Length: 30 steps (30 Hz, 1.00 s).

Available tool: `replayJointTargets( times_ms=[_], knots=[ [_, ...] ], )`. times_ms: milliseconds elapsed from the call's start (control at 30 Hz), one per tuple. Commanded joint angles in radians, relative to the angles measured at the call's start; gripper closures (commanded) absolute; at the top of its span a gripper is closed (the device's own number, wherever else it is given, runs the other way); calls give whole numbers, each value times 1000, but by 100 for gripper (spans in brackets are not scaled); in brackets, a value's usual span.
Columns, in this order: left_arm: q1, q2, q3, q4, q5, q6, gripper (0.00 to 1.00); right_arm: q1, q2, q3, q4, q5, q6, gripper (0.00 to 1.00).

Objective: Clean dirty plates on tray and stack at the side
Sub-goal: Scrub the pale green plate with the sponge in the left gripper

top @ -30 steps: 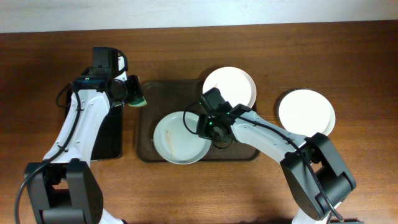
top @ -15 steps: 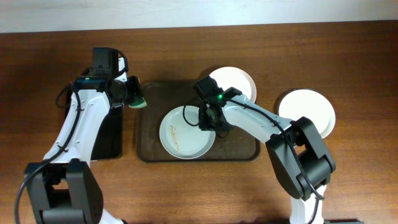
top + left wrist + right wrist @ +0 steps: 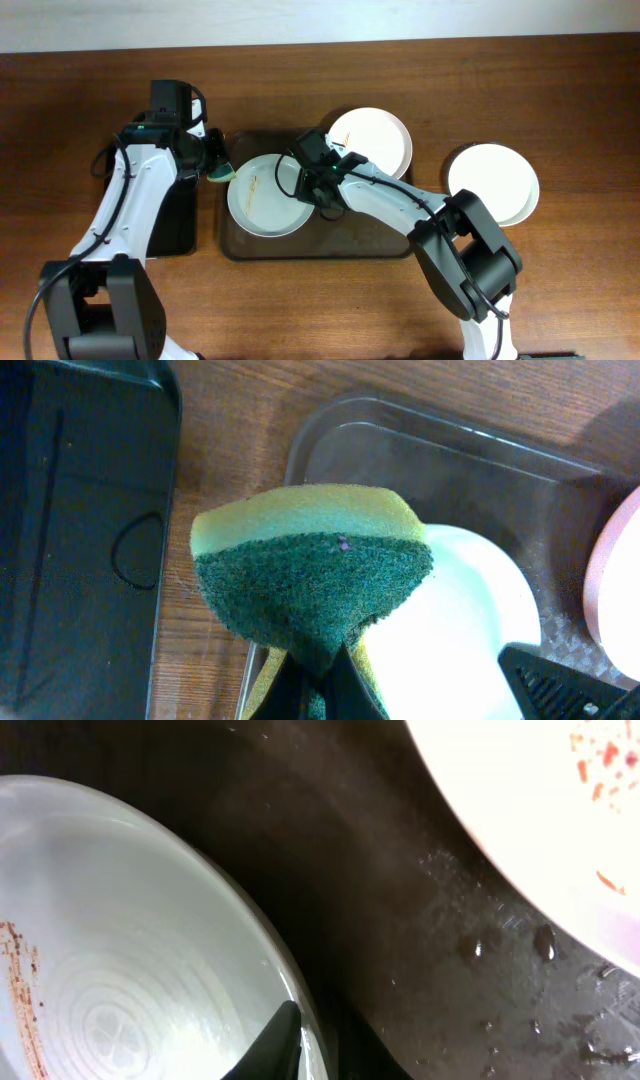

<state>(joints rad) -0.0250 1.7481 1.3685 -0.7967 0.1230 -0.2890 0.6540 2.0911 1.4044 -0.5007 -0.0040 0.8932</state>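
Note:
A pale bluish-green plate (image 3: 262, 195) with a brown streak lies tilted over the left part of the dark brown tray (image 3: 370, 240). My right gripper (image 3: 308, 187) is shut on its right rim; in the right wrist view the fingers pinch the plate's edge (image 3: 150, 950). A white plate (image 3: 375, 135) with red specks rests on the tray's far right corner, also in the right wrist view (image 3: 540, 810). Another white plate (image 3: 493, 180) sits on the table at right. My left gripper (image 3: 213, 157) is shut on a green-and-yellow sponge (image 3: 310, 565) at the plate's left rim.
A narrow glossy black tray (image 3: 175, 215) lies left of the brown tray, under my left arm; it shows in the left wrist view (image 3: 80, 530). Water drops wet the brown tray's floor (image 3: 480, 940). Bare wooden table lies in front and at the far right.
My right gripper has dragged the bluish-green plate leftward and toward the far side of the tray, up to the sponge. My left gripper has shifted slightly toward the plate.

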Motion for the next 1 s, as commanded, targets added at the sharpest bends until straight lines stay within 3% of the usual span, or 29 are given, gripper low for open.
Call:
replayJointTargets(
  times_ms=[0,133,267,367,400,433,500,567,600,667,800,967],
  knots=[
    [-11,-2,-67,29,11,-9,99,-7,59,-4,-8,-42,-6,96],
    [-82,13,-168,208,11,127,99,-8,59,-4,-38,-60,-6,96],
    [-110,145,-237,396,2,377,99,-8,59,-4,-49,-67,-22,96],
    [-110,241,-237,426,16,420,99,-8,59,-4,-49,-67,-25,96],
    [-110,243,-237,407,72,419,99,-8,59,-4,-49,-67,-25,96],
    [-110,243,-230,381,282,418,100,-8,59,-4,-49,-67,-25,96],
    [-111,243,-211,369,515,412,99,-8,59,-4,-49,-67,-25,96],
    [-111,243,-172,339,589,395,99,-8,59,-4,-49,-67,-25,96],
    [-109,243,-167,339,494,381,100,-8,59,-4,-49,-67,-25,96],
    [-95,243,-167,285,138,253,99,-8,59,-4,-49,-67,-25,96],
    [-56,243,-167,166,-389,169,99,-8,59,-4,-48,-67,-25,96],
    [-122,243,-167,240,-391,170,100,-8,59,-4,-45,-66,-25,96]
  ],
)
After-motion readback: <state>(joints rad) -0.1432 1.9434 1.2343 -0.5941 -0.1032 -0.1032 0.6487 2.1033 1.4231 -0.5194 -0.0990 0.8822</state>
